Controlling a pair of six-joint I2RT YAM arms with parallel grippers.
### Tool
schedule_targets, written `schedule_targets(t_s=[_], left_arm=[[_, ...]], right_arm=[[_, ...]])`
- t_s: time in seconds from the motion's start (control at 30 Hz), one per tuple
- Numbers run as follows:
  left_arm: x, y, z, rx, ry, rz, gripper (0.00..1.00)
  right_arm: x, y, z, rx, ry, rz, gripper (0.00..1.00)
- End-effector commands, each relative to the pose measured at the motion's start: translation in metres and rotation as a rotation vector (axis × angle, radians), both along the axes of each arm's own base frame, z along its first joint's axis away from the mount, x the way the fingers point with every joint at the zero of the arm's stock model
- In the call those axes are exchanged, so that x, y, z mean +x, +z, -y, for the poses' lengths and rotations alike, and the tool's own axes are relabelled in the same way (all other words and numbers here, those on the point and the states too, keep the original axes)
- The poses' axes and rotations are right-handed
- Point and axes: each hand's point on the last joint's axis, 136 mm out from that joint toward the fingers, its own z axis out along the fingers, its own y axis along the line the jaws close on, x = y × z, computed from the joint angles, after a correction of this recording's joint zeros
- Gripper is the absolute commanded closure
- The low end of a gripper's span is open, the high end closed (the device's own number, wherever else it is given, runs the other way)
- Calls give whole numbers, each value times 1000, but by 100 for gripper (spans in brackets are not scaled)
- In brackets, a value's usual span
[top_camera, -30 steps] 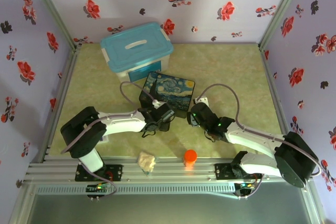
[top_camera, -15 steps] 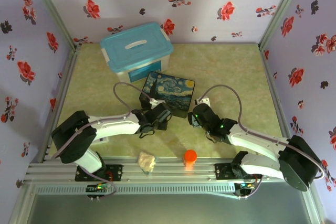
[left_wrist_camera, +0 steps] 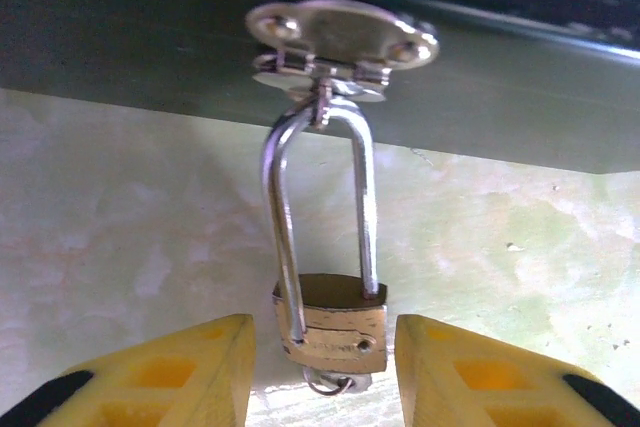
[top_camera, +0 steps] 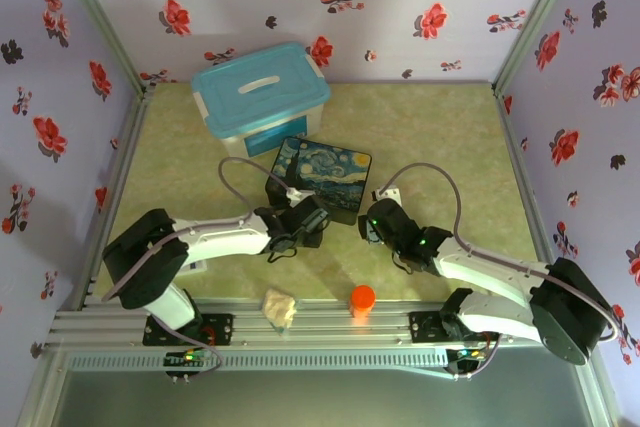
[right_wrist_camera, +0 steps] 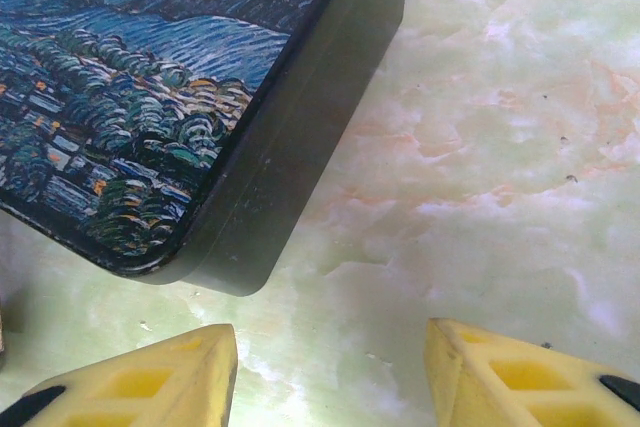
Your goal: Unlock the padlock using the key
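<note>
The small brass padlock (left_wrist_camera: 335, 325) hangs by its thin silver shackle (left_wrist_camera: 280, 207) from the hasp (left_wrist_camera: 340, 37) on the front of the dark starry-painting tin box (top_camera: 325, 169). Under the padlock's bottom, a little wire ring and a bit of grey metal poke out; this looks like the key (left_wrist_camera: 335, 381) in the keyhole. My left gripper (left_wrist_camera: 325, 337) is open, with one yellow finger (left_wrist_camera: 180, 367) on each side of the padlock and neither touching it. My right gripper (right_wrist_camera: 330, 337) is open over bare table beside the tin box's corner (right_wrist_camera: 230, 197).
A blue-lidded plastic box (top_camera: 260, 97) stands behind the tin box. An orange round cap (top_camera: 362, 297) and a crumpled pale wad (top_camera: 280, 307) lie near the table's front edge. Flowered walls close in the table on three sides.
My left arm has risen and shifted a little, its gripper staying at the tin box's front. My right gripper has edged slightly away from the box.
</note>
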Motion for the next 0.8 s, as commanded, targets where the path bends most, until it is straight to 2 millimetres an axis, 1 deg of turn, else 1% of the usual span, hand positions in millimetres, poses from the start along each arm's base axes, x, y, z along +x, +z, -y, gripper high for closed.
schedule_targets(t_s=[0.0,0.1,0.23,0.37,0.57,0.77], left_arm=[[-1,0,10,7,5,-14,58],[-3,-5,13,15,1,-20,58],[-3,-13,10,78,5,-44,58],[-2,-20,11,107,3,-59,58],[-1,-22,15,103,-9,-60,61],[-2,-23,26,71,-32,-71,65]], right_arm=[[-2,-4,7,-8,-19,-9,48],[-2,-5,7,-9,-20,-12,48],[-2,-5,7,-10,-19,-11,48],[-2,-4,7,-10,-21,-9,48],[-2,-6,8,-14,-21,-11,48],[-1,-8,7,-16,-20,-15,48]])
